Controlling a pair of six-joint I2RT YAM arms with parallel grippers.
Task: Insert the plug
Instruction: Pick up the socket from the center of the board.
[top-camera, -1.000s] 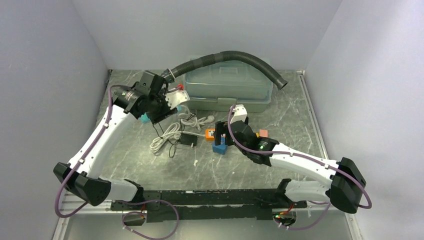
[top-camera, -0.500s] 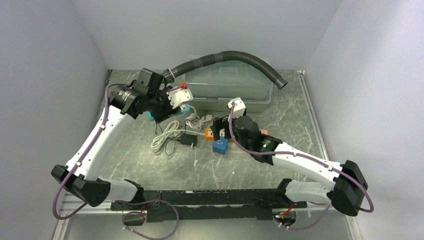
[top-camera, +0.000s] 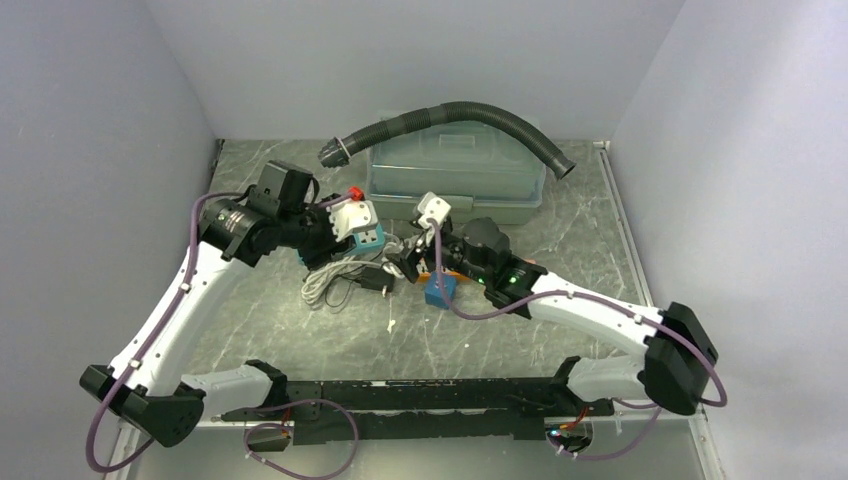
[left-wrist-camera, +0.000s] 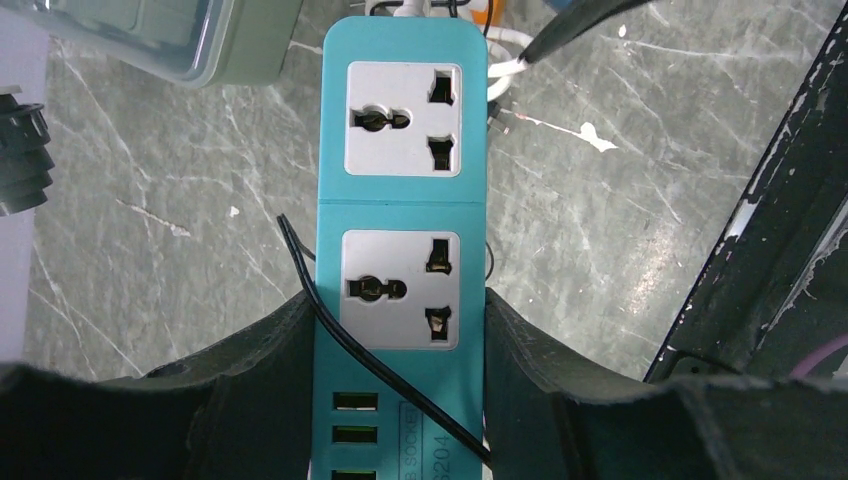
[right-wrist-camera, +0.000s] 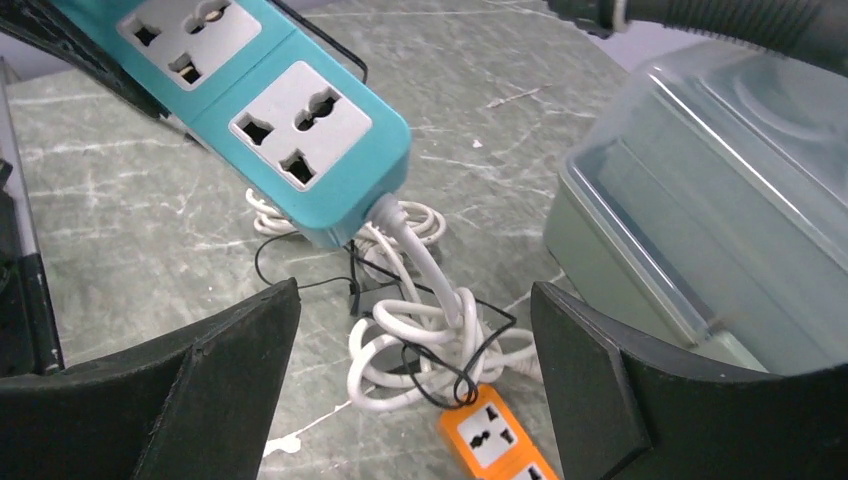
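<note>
My left gripper (top-camera: 352, 236) is shut on a teal power strip (top-camera: 370, 238), lifted above the table. In the left wrist view the strip (left-wrist-camera: 405, 200) shows two empty sockets, clamped between the fingers (left-wrist-camera: 270, 350); a thin black wire crosses its lower end. My right gripper (top-camera: 404, 260) is open and empty, just right of the strip. In the right wrist view it (right-wrist-camera: 415, 300) hangs over a tangle of white cable (right-wrist-camera: 420, 340) and thin black wire, with the strip (right-wrist-camera: 260, 110) at upper left. A black plug adapter (top-camera: 377, 280) lies on the table under the strip.
An orange power strip (right-wrist-camera: 495, 440) lies below the cable tangle. A blue block (top-camera: 440, 290) stands by the right arm. A clear lidded bin (top-camera: 455, 180) with a black corrugated hose (top-camera: 480, 112) over it sits at the back. Grey walls close in both sides.
My left gripper has carried the teal strip down and right, away from the bin. My right gripper has swung left from above the blue block toward the strip.
</note>
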